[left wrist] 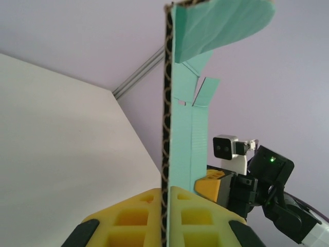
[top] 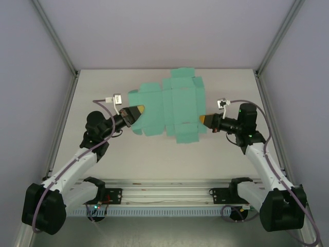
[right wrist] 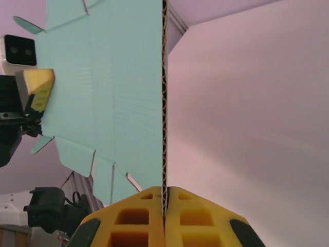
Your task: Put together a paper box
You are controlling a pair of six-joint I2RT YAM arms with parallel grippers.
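The paper box [top: 172, 107] is a flat teal-green die-cut card sheet with flaps, held up above the table between both arms. My left gripper [top: 138, 111] is shut on its left edge; in the left wrist view the sheet [left wrist: 181, 123] stands edge-on, pinched between the yellow fingers [left wrist: 134, 216]. My right gripper [top: 205, 119] is shut on the sheet's right edge. The right wrist view has the card [right wrist: 113, 87] running up from the closed yellow fingers [right wrist: 195, 216], its corrugated edge facing the camera.
The white table [top: 103, 154] is walled in by pale panels and aluminium posts at the back corners [top: 257, 72]. A rail with cable chain [top: 164, 198] runs along the near edge between the two arm bases.
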